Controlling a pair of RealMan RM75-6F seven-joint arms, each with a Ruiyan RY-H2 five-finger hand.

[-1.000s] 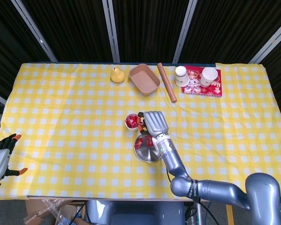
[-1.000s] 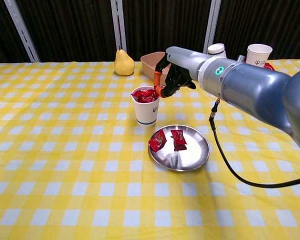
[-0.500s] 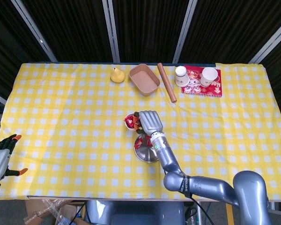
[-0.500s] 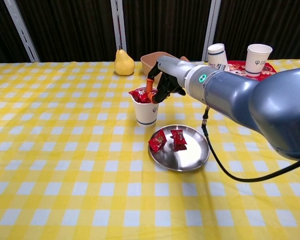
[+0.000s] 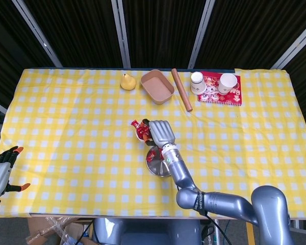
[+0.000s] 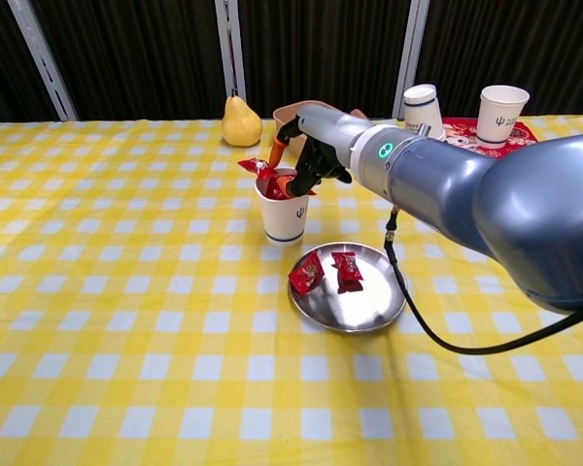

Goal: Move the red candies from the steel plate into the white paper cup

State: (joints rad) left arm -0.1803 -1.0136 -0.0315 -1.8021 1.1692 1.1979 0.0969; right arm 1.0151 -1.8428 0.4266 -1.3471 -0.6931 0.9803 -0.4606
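Note:
The white paper cup [image 6: 284, 219] stands just behind the steel plate [image 6: 369, 303] and holds several red candies. Two red candies [image 6: 307, 273] [image 6: 347, 269] lie on the plate's left part. My right hand [image 6: 309, 155] hovers over the cup's mouth with its fingers curled down, pushing one red candy [image 6: 256, 167] with a fingertip just above the cup's left rim. From the head view, that hand [image 5: 161, 132] covers most of the cup [image 5: 141, 135], with the candy [image 5: 136, 124] poking out to its left. My left hand [image 5: 0, 172] rests far off at the table's near left corner, fingers spread, empty.
Along the table's far side stand a pear [image 6: 240, 122], a tan tray [image 5: 157, 86], a wooden rolling pin [image 5: 182, 90], and two more white cups [image 6: 421, 107] [image 6: 502, 105] on a red mat [image 5: 219, 88]. Yellow checked cloth covers the table.
My right hand has slid left, from beside the cup to over its mouth. A red candy now shows at its fingertips above the cup's left rim. The left hand has not moved.

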